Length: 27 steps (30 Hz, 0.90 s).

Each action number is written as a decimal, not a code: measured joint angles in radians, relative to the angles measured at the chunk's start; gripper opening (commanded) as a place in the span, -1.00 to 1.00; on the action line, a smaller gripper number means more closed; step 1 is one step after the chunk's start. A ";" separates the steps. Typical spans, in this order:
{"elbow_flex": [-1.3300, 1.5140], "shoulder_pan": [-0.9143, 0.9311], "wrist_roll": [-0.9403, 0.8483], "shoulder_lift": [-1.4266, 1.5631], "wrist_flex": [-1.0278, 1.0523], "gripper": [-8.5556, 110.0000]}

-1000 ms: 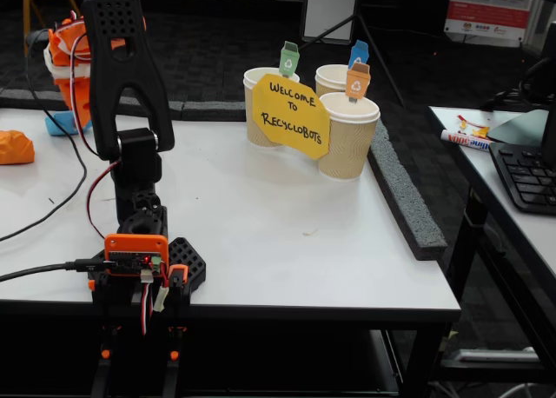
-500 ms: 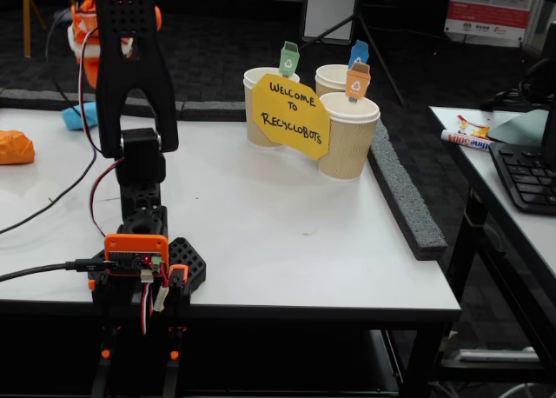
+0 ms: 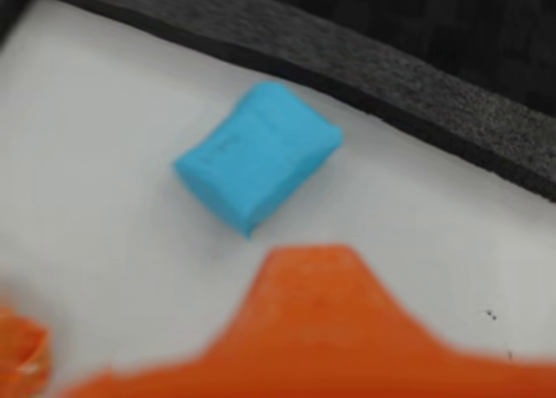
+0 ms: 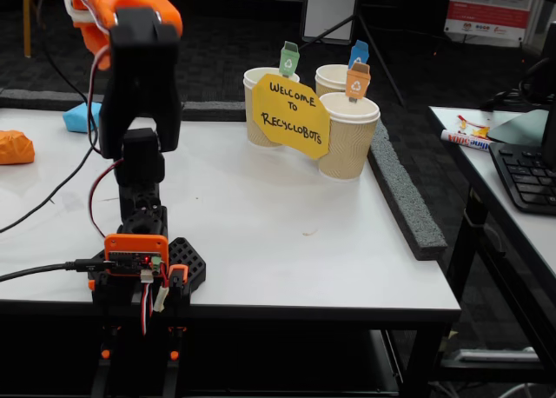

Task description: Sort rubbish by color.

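A light blue wad (image 3: 256,155) lies on the white table (image 3: 104,207) in the wrist view, just in front of a black foam strip (image 3: 417,76). It touches nothing. One orange finger (image 3: 321,328) fills the bottom of that view, short of the wad. An orange lump (image 3: 17,354) shows at the bottom left corner, likely the orange wad. In the fixed view my gripper (image 4: 87,11) is raised high at the top left. Below it the blue wad (image 4: 81,117) rests on the table, and the orange wad (image 4: 16,146) sits at the left edge. I cannot see how the jaws stand.
Three paper cups (image 4: 347,137) with small coloured tags stand at the table's back right behind a yellow sign (image 4: 291,116). The arm's base (image 4: 139,259) is clamped at the front edge, with cables (image 4: 43,202) trailing left. A second table with a keyboard (image 4: 526,176) stands to the right.
The arm has swung its gripper up from table level beside the blue wad to high above it. The blue wad stayed on the table.
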 measured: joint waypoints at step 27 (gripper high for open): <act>-0.144 0.023 0.000 -0.345 -0.077 -0.84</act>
